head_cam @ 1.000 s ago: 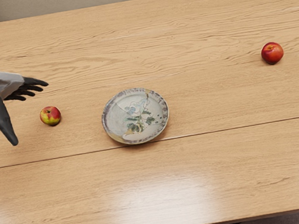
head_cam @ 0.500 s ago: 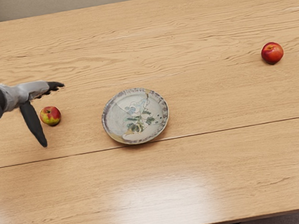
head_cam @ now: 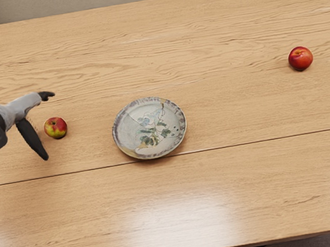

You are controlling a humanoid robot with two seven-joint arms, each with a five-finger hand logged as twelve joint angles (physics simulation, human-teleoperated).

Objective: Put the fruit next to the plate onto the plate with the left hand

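head view | left hand splayed, thumb down | just left of fruit

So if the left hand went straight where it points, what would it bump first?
Probably nothing: the left hand points past the apple, over bare table; depth is unclear.

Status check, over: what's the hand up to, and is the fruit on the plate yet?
Left hand open, beside fruit, no grasp. Fruit on table, left of plate. Second fruit far right, not in the way.
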